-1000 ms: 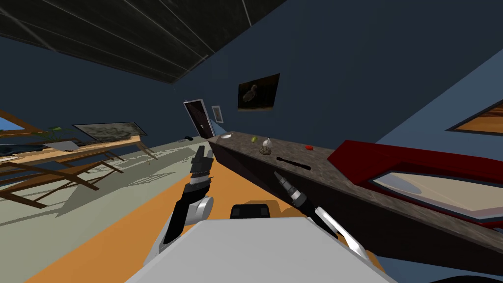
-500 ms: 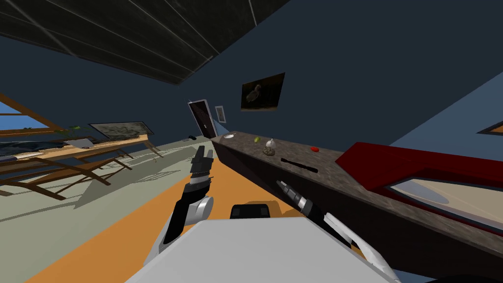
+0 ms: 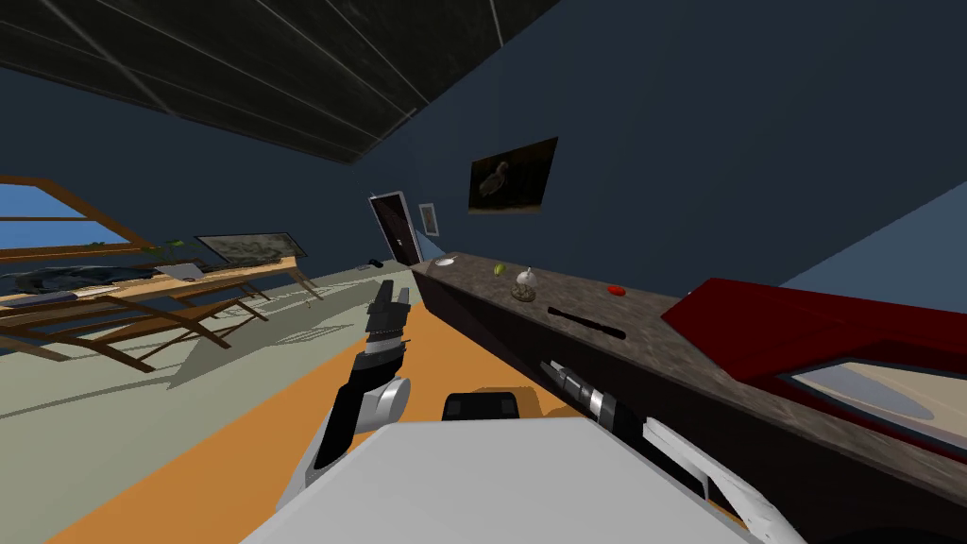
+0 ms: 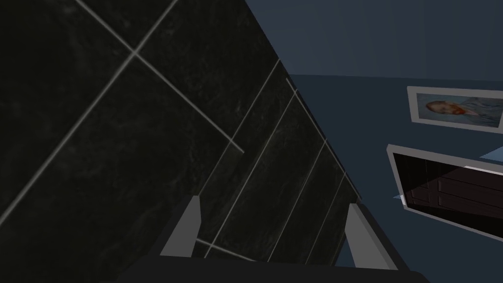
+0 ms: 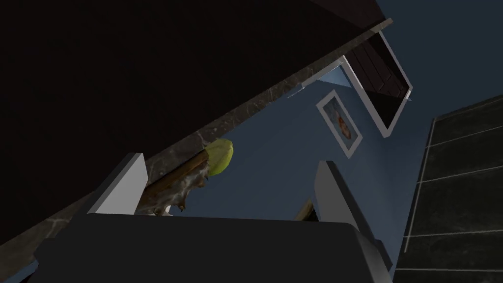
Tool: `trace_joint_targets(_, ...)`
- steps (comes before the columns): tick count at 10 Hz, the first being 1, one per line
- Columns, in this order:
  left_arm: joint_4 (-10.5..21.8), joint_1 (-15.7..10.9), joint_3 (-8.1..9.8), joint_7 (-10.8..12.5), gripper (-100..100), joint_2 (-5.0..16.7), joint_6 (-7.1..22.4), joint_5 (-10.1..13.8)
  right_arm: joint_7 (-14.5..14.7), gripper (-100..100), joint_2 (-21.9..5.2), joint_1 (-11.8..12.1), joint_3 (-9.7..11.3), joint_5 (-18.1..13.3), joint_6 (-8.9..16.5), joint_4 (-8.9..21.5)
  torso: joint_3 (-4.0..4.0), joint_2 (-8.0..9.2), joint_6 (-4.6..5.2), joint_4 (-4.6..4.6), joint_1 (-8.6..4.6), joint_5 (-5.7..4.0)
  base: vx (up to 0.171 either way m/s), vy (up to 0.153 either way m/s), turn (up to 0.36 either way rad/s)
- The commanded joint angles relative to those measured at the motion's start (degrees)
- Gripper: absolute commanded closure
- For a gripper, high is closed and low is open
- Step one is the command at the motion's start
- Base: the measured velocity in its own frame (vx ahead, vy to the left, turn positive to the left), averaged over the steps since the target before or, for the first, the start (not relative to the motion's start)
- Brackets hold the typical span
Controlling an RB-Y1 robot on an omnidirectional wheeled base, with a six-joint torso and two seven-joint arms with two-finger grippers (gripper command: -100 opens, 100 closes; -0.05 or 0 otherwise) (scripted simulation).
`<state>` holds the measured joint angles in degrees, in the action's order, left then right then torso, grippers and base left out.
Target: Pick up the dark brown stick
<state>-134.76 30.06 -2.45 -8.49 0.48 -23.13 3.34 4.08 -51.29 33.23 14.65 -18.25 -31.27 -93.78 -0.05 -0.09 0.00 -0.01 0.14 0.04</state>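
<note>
Lying flat on the speckled stone counter [image 3: 567, 300], the dark brown stick [image 3: 585, 323] runs lengthwise along the top, close to the front edge and touching nothing else. It looks slender, stiff and light. I'd expect it to roll if nudged from the side, so the safest hold is across its middle, with one finger on each long side.

The right gripper [image 3: 551, 366] hangs in front of the counter's dark face, just below the rim, with its fingers spread wide and holding nothing. It must clear that front edge before it can come down on the stick.

There is bare top all around the stick. A pale lump on a brown base [image 3: 524, 285] and a yellow-green fruit [image 3: 499, 269] sit further along, and a small red thing [image 3: 617, 290] lies toward the wall. A big red frame [image 3: 803, 326] crowds the other end.

The left gripper [image 3: 389, 295] is raised over the orange floor, well apart, its fingers also spread.
</note>
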Motion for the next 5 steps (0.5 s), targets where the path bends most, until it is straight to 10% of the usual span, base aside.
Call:
trace_joint_targets(1,0.00,0.00,0.00,0.00,0,0.00,0.00,0.00,0.14,-100,-2.86,-0.19,0.53,-0.51,0.34,0.86,0.00,0.00,0.00,0.00,0.00,0.00,0.032,0.042,0.043)
trace_joint_targets(5,0.00,0.00,0.00,0.00,0,0.00,0.00,0.00,1.93,-100,-10.21,0.69,2.23,-2.86,-0.54,6.31,-0.06,-0.10,-0.01,-0.02,0.08,0.02,0.049,0.055,0.076)
